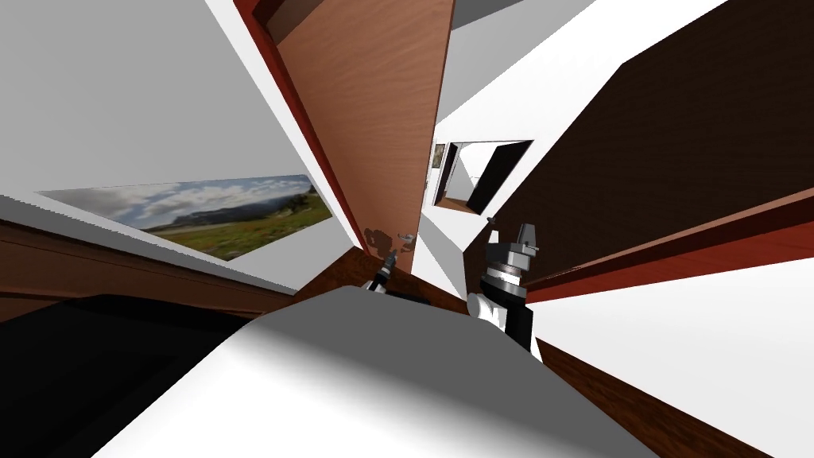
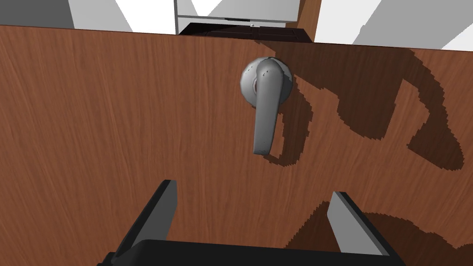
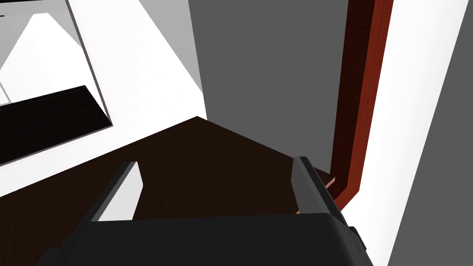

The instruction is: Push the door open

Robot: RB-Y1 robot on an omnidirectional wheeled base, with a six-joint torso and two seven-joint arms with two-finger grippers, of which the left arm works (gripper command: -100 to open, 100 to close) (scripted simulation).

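Wood door, 1 grey lever, L hand spread nr it, R hand spread

Landscape picture hung on left wall. Dark wood floor. Far opening showed a black area.

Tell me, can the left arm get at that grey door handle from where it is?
Probably yes. The left gripper faces the brown door with its fingers open, and the handle lies ahead of them with nothing in between.
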